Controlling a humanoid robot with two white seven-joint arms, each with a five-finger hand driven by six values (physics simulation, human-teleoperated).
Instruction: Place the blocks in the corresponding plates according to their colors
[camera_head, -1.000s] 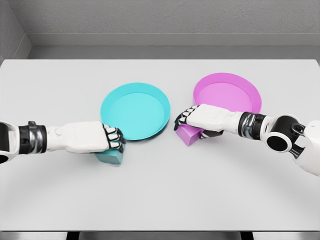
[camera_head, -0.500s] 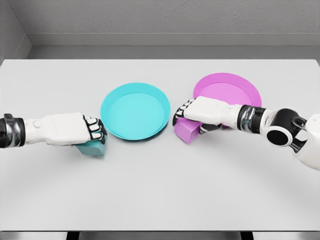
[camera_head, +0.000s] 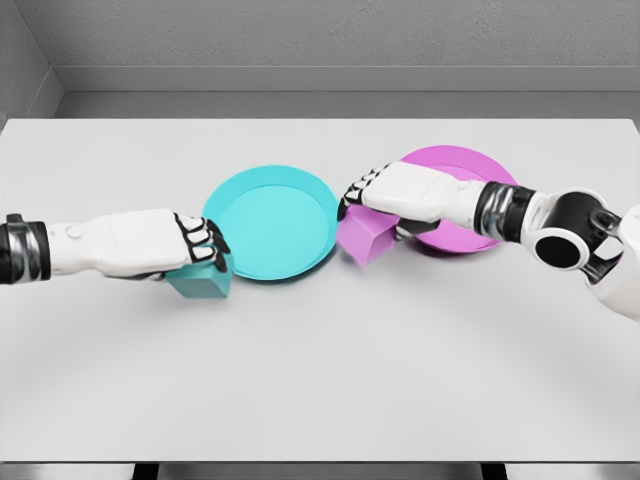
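Note:
A teal block (camera_head: 199, 281) is held in my left hand (camera_head: 208, 256), just off the left rim of the teal plate (camera_head: 272, 222); the fingers curl over its top. My right hand (camera_head: 366, 203) grips a purple block (camera_head: 361, 237), which hangs between the two plates, left of the pink plate (camera_head: 462, 183). The right forearm crosses over the pink plate and hides part of it. Both blocks appear raised a little off the table (camera_head: 320, 370).
The two plates sit side by side at the table's middle. A grey wall (camera_head: 320, 40) runs behind the table's far edge. The table's front edge lies near the bottom of the view.
Both hands have lifted their blocks. The left one swung left, then back up toward the teal plate's rim. The right one rose and moved back, over the pink plate's left side.

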